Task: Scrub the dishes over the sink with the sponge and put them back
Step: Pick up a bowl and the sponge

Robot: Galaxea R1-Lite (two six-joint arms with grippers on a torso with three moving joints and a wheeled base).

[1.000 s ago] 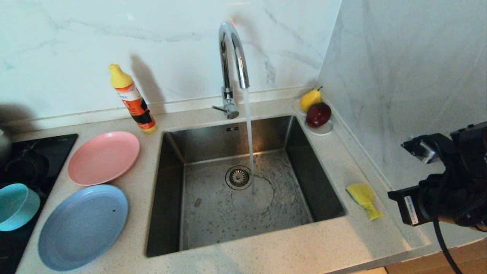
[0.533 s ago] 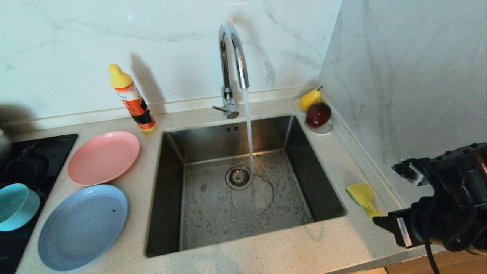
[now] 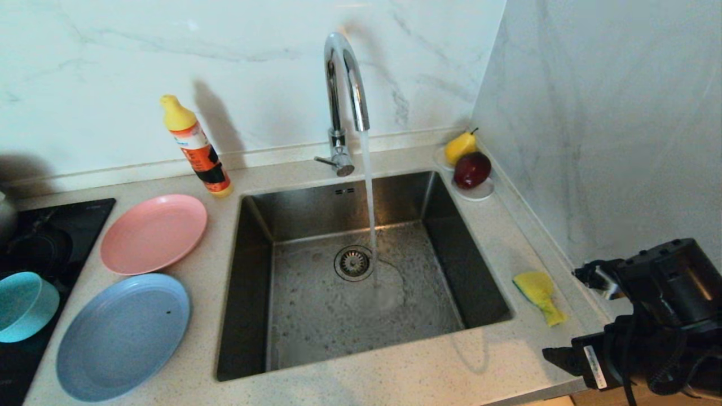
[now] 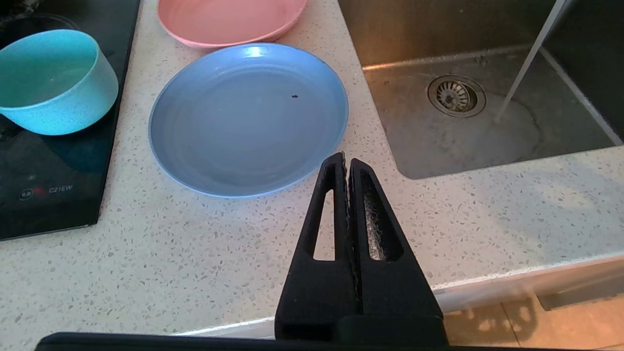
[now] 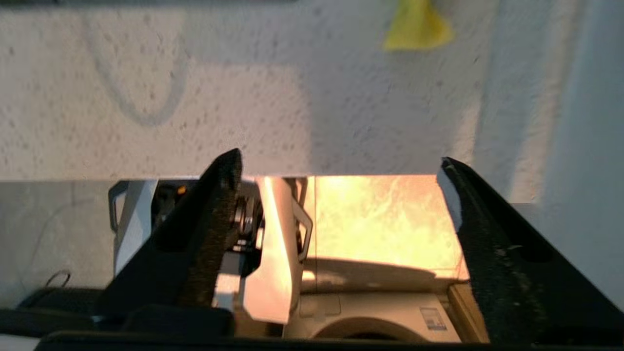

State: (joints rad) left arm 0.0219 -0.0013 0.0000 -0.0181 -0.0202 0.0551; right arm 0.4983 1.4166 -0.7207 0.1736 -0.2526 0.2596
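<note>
The yellow sponge lies on the counter to the right of the sink, whose tap is running. On the sink's left sit the pink plate, the pale-blue plate and the teal bowl. My right arm hangs past the counter's front right corner. Its gripper is open and empty, a short way back from the sponge. My left gripper is shut on nothing over the counter's front edge, beside the pale-blue plate.
An orange detergent bottle stands behind the pink plate. A white saucer with a pear and a red apple sits in the back right corner. A black hob lies at far left. The marble wall runs close along the right.
My right arm has sunk and drawn back toward the counter's front right corner. The sponge, the dishes and the left gripper have not moved.
</note>
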